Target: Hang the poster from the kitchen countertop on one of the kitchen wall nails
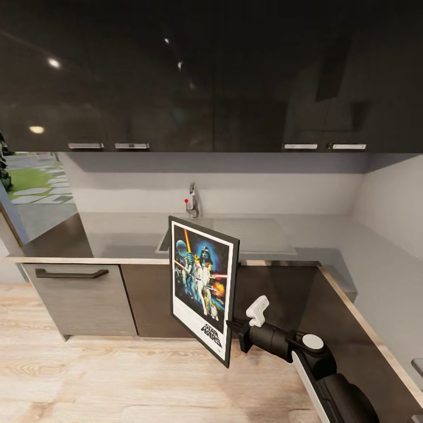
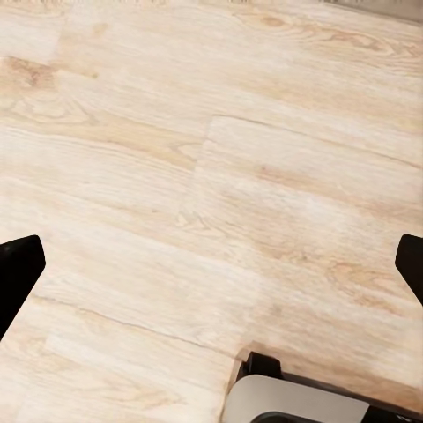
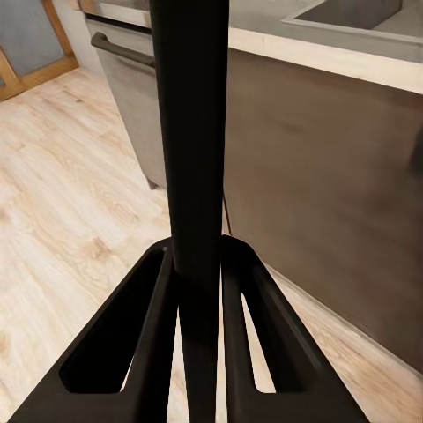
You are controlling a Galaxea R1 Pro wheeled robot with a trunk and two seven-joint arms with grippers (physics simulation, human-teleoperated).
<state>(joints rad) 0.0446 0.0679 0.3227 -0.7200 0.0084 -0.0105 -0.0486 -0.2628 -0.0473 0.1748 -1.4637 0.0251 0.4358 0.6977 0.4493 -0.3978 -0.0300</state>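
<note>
Glossy dark wall cabinets [image 1: 176, 76] over pale grey wall [image 1: 264, 182]; light wood plank floor [image 1: 88, 376]; window [image 1: 32, 179] at left

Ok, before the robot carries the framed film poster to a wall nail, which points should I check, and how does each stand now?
1. Right gripper clamps the black-framed Star Wars poster by its edge: ok.
2. Poster lifted off the grey countertop, held in front of the brown cabinets: ok.
3. Poster upright: not ok, slightly tilted.
4. Left gripper free, open above the pale wooden floor: ok.
5. Wall nail located: cannot tell.
</note>
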